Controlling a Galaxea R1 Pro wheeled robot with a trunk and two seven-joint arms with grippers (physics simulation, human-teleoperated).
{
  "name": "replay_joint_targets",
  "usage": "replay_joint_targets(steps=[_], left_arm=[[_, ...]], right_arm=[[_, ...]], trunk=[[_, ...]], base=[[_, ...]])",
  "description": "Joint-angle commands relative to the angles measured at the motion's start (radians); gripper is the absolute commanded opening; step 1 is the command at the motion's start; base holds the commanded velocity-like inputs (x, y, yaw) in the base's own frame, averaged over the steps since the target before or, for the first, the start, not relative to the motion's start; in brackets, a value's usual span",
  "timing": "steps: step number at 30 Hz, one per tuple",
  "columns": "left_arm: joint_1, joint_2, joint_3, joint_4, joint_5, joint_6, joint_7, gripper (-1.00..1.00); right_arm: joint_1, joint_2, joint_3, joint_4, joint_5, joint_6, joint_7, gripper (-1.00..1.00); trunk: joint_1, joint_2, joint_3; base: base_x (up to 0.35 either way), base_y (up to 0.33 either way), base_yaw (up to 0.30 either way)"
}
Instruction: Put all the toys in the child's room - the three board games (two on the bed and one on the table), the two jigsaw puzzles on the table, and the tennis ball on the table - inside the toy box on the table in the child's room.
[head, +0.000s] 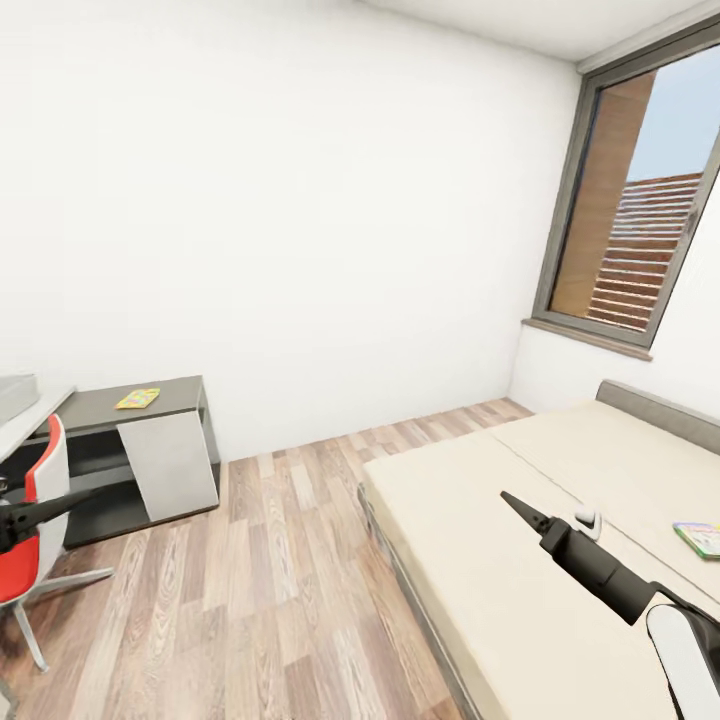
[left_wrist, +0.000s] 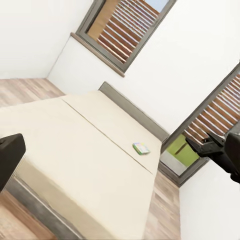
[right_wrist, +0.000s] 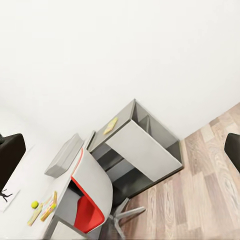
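Thin green-white printed game box (head: 699, 538) lies flat on beige bed (head: 480, 560), near grey headboard, well apart from your right hand (head: 518, 508). Likely light, stiff, slippery cover: pinch one edge. Right hand fingers look wide open; left hand (head: 70, 500) — cannot tell

Cut off and too small to read

Board game (head: 700, 538) on the bed (head: 560, 560) runs off frame; its cover print is unreadable.

One bed (head: 520, 540), one game box (head: 700, 538) on it, one chair (head: 35, 520), one cabinet (head: 150, 450), two windows (head: 640, 200), one ball (right_wrist: 34, 204).
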Motion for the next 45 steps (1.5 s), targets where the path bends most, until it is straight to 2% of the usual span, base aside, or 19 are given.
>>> replay_joint_targets(steps=[1, 29, 33, 41, 45], left_arm=[[-0.001, 0.0, 0.0, 0.0, -0.002, 0.011, -0.005, 1.0], [-0.001, 0.0, 0.0, 0.0, -0.003, 0.011, -0.005, 1.0], [-0.001, 0.0, 0.0, -0.002, -0.002, 0.011, -0.005, 1.0], [-0.001, 0.0, 0.0, -0.004, -0.003, 0.011, -0.005, 1.0], [-0.001, 0.001, 0.0, -0.004, -0.003, 0.011, -0.005, 1.0]], right_arm=[[0.0, 0.0, -0.001, 0.0, -0.004, 0.007, 0.0, 1.0], [0.0, 0.001, -0.001, 0.0, -0.002, 0.007, -0.007, 1.0], [-0.001, 0.003, 0.002, -0.001, -0.001, 0.01, -0.041, 1.0], [-0.004, 0.004, 0.086, -0.001, -0.001, 0.014, -0.176, 1.0], [-0.004, 0.003, 0.095, 0.0, -0.003, 0.013, -0.206, 1.0]], trunk=[[0.0, -0.001, -0.001], [0.0, -0.001, -0.012], [0.0, -0.001, -0.013], [0.0, -0.001, -0.017], [0.0, -0.001, -0.018]], base=[[-0.001, -0.001, 0.293], [0.0, 0.0, 0.293], [0.0, 0.0, 0.293], [0.0, 0.0, 0.293], [0.0, 0.0, 0.259]])
